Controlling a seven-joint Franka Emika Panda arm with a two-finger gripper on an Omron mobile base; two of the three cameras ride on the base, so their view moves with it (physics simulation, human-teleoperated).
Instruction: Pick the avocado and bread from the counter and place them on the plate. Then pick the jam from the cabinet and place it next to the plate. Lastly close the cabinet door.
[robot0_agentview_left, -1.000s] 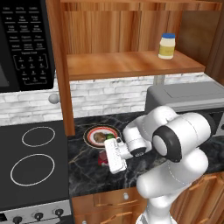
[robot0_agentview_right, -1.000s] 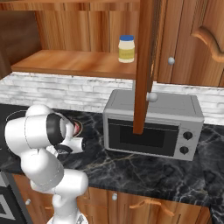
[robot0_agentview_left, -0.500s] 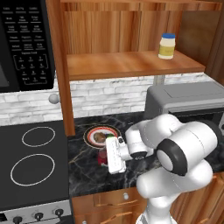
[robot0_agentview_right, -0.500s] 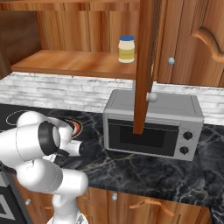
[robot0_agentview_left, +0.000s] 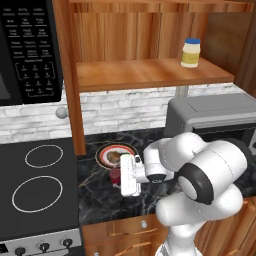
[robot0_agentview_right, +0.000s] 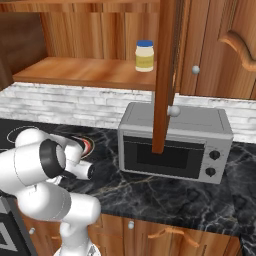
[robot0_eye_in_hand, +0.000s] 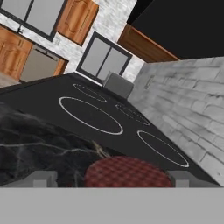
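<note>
Dark fingertips of the gripper (robot0_eye_in_hand: 113, 178) have spread wide over the last second, standing clear on either side of the jam (robot0_eye_in_hand: 127, 172) instead of pinching it. Released, the jar sits on the counter (robot0_agentview_left: 100, 192) just beside the plate (robot0_agentview_left: 116, 154), so that step looks finished. Remaining, I judge: shutting the cabinet door (robot0_agentview_right: 164, 75), still swung out.
</note>
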